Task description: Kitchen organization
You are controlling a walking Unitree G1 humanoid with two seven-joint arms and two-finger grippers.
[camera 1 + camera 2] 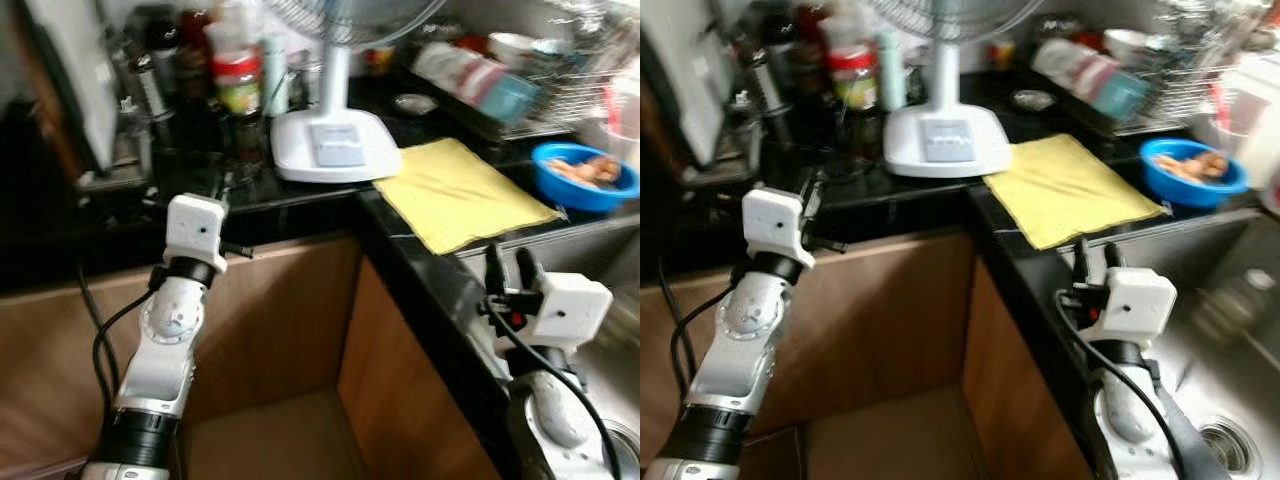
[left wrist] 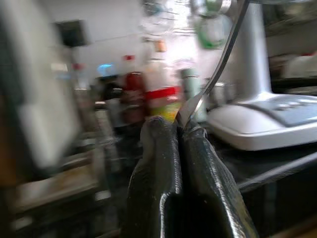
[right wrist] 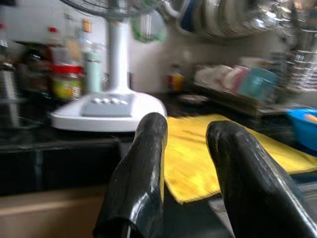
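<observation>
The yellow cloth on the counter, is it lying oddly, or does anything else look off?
The yellow cloth lies askew, flat on the black counter beside the sink. Also odd: a white fan stands on the kitchen counter. The left gripper is shut on a thin metal utensil.
</observation>
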